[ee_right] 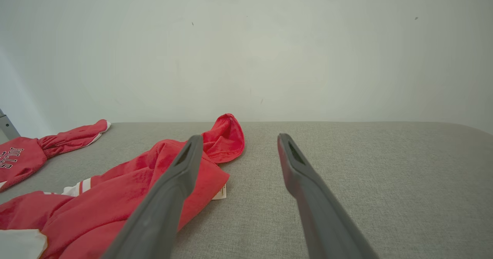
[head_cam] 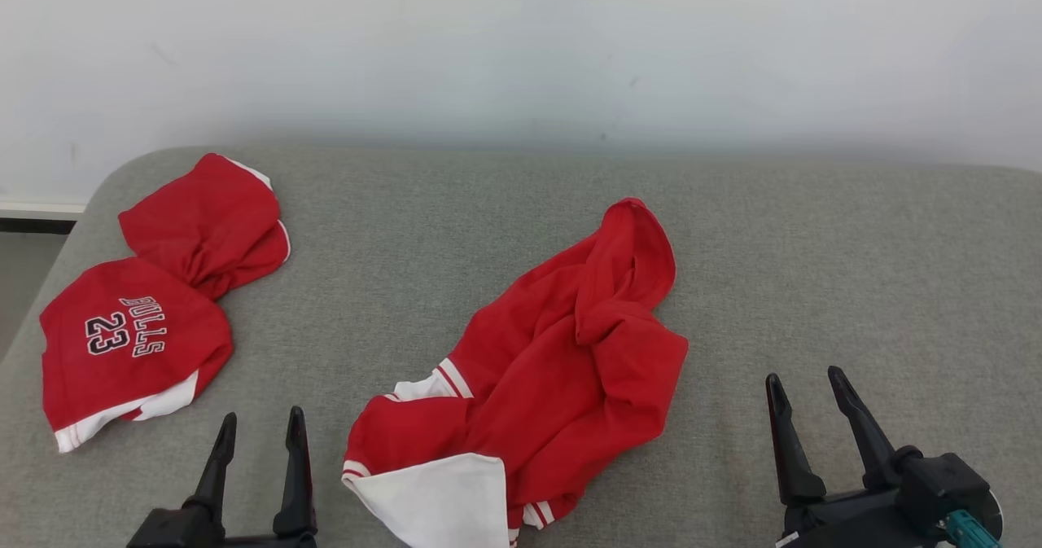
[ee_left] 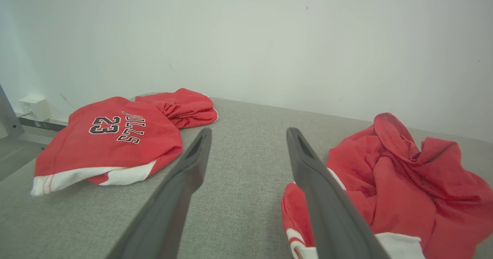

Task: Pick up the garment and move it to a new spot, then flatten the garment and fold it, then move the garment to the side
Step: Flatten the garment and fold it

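Garment just right of left gripper

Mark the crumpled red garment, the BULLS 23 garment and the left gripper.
crumpled red garment point(head_cam: 570, 369): head view, on its red middle folds.
BULLS 23 garment point(head_cam: 126, 328): head view, on the printed lettering.
left gripper point(head_cam: 262, 415): head view, midway between its open fingertips.

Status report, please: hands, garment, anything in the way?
Left hand open, empty. Right hand open, empty. Crumpled red garment between them, not gripped. Bulls 23 garment lies far left, apart.
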Motion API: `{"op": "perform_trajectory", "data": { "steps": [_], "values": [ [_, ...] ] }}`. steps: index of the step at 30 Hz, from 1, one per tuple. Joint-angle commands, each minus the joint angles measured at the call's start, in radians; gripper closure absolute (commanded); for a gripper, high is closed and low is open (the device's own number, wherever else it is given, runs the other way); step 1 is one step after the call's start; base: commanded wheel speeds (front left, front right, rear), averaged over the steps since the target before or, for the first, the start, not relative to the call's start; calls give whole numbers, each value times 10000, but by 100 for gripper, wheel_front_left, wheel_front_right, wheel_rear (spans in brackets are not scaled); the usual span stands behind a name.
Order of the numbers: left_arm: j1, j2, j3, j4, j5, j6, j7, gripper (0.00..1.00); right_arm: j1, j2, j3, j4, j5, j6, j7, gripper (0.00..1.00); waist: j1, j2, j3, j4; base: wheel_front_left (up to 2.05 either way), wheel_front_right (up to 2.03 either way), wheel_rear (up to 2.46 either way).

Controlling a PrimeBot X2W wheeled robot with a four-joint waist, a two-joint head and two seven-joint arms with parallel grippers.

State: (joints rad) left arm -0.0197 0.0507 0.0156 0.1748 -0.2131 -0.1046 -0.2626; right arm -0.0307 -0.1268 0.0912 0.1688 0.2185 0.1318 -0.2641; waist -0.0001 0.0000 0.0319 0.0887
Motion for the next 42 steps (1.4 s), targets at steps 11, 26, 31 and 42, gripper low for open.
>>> {"op": "perform_trajectory", "data": {
  "steps": [11,26,31,42],
  "values": [
    [-1936,1100,-582,547,-74,-241,393,0,-463,98,126,304,-115,-22,-5,0,1,0,354,-464,0,0,0],
    [-4713,4176,-4232,953,-3910,-246,3513,0,-1157,242,216,950,-28,-22,-5,0,1,0,1134,-1726,0,0,0],
    [-5009,4682,-5089,1083,-4695,-249,4161,0,-1284,304,226,1019,-11,-22,-5,0,1,0,1281,-1965,0,0,0],
    [-5417,5554,-7041,1804,-5950,-250,5735,0,-1516,350,234,1113,-4,-22,-5,0,1,0,1599,-2442,0,0,0]
  ]
}}
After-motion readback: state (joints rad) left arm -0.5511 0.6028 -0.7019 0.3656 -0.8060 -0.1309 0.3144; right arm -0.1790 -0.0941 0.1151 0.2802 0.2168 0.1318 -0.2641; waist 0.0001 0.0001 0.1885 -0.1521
